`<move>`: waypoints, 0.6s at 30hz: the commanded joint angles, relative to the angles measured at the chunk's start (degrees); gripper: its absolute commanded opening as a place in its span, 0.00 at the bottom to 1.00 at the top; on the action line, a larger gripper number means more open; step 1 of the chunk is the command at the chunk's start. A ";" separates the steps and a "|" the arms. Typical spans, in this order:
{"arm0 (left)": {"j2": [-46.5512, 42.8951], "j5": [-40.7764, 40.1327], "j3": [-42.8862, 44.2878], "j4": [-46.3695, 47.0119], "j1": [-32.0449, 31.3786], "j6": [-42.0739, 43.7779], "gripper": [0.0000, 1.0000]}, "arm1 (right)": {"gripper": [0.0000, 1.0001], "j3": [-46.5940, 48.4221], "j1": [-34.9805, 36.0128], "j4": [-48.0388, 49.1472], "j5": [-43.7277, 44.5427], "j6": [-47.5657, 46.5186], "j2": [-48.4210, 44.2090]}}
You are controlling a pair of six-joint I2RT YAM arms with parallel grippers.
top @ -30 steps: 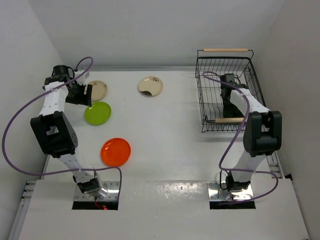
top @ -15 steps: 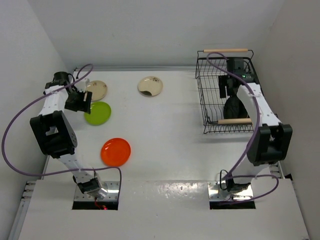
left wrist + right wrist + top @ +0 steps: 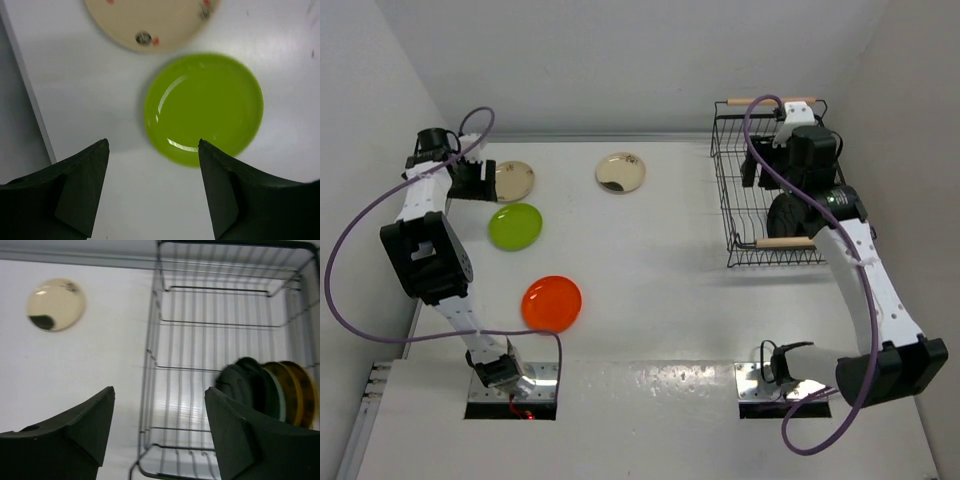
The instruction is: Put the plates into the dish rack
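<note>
Where the white surface [image 3: 660, 260] ends on the right, the dish rack [image 3: 730, 190] sits with its long axis running away from the arm bases. Wooden bar handles [image 3: 782, 242] cap its near and far short ends. Inside, toward the near right corner, several plates [image 3: 265, 390] stand on edge. They are packed in a row across the rack's width, faces turned toward its long sides. Black is leftmost, then a pale-rimmed one, with brown-gold at the right; the exact count is hard to tell. The right end effector [image 3: 159, 390] hangs above the rack, spread apart, nothing in it.

Four more plates lie flat on the surface, left and centre:
- Cream plate [image 3: 513, 180], far left.
- Second cream plate [image 3: 620, 172], with a dark patch, at far centre.
- Lime green plate [image 3: 516, 226], just nearer than the first cream one.
- Orange-red plate [image 3: 551, 304], nearer again, and apart.

The left end effector [image 3: 152, 145] hovers at the far left, beside the cream plate, spread wide and empty. From its wrist view, the lime green plate shows just ahead of it.
</note>
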 commanded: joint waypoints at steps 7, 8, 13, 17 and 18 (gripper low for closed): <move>24.92 1.44 23.61 9.17 3.00 -16.74 0.77 | 0.75 -0.20 6.39 13.88 -12.45 5.82 6.04; 26.94 1.45 26.93 9.17 3.00 -17.27 0.77 | 0.75 0.43 7.09 13.35 -12.45 5.39 7.71; 36.88 2.24 34.43 9.17 3.00 -19.47 0.78 | 0.75 5.53 10.08 11.33 -12.27 3.81 13.26; 38.47 5.13 34.09 9.69 3.00 -20.00 0.78 | 0.75 7.73 12.10 11.85 -11.39 3.89 15.89; 38.47 5.14 32.43 10.74 3.00 -20.00 0.78 | 0.75 8.25 12.54 11.94 -11.22 4.06 16.86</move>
